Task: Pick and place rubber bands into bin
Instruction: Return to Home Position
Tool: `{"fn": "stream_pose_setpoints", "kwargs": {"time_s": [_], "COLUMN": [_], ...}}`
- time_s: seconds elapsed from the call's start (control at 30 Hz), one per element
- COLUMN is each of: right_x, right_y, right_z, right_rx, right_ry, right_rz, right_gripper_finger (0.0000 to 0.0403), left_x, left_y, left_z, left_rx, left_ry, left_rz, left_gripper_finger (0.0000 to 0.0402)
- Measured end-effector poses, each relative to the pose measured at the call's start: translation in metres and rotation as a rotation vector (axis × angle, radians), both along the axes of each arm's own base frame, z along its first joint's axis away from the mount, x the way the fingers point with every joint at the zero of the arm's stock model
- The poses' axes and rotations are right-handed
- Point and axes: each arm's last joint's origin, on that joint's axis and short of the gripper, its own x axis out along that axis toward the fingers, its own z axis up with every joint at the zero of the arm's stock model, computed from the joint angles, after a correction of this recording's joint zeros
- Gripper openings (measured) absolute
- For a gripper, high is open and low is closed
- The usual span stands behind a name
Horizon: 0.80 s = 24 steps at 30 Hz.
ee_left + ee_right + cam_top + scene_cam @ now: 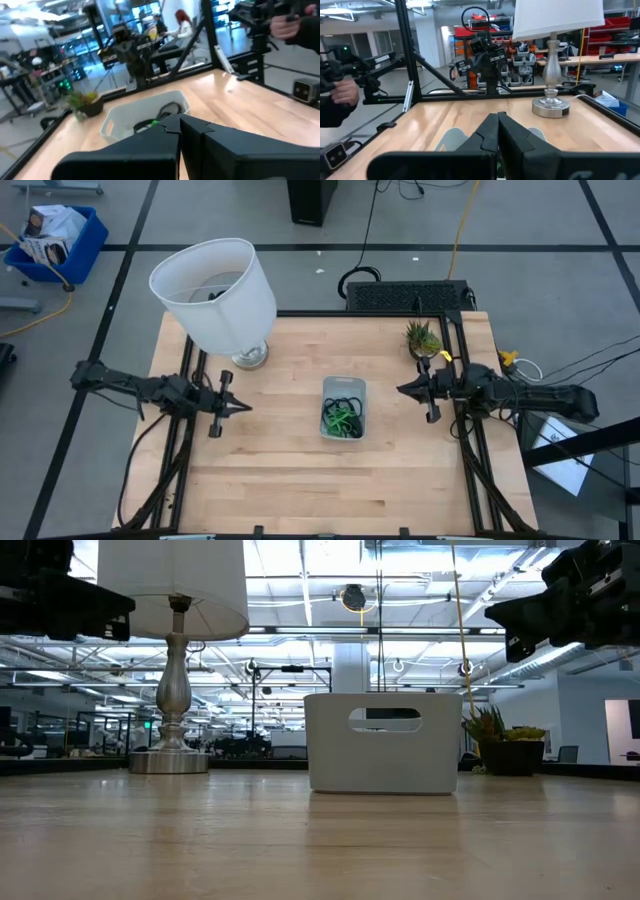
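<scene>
Homing well likely means drawing each arm straight back without low swings: left gripper [243,408] and right gripper [402,389], both pinched together and empty, flank the bin [344,381], rubber bands [342,418] heaped inside; the lamp [215,295] stands beyond the left arm.

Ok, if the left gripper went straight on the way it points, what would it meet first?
Probably the right gripper, straight ahead of the left gripper; it clears the bin's rim on the way.
</scene>
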Motion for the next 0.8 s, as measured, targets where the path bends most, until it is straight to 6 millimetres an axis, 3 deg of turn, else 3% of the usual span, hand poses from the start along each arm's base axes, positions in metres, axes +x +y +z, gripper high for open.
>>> {"fn": "stream_pose_setpoints", "kwargs": {"time_s": [0.8], "right_x": [0.0], "right_y": [-0.0042], "right_z": [-0.0012], "right_rx": [0.033], "right_ry": [-0.001], "right_rz": [-0.034], "right_gripper_finger": [0.0], "left_x": [-0.0014], "left_y": [0.0102], "left_z": [-0.0083], "left_rx": [-0.129], "left_ry": [0.066], "left_rz": [0.018], "left_gripper_finger": [0.0]}}
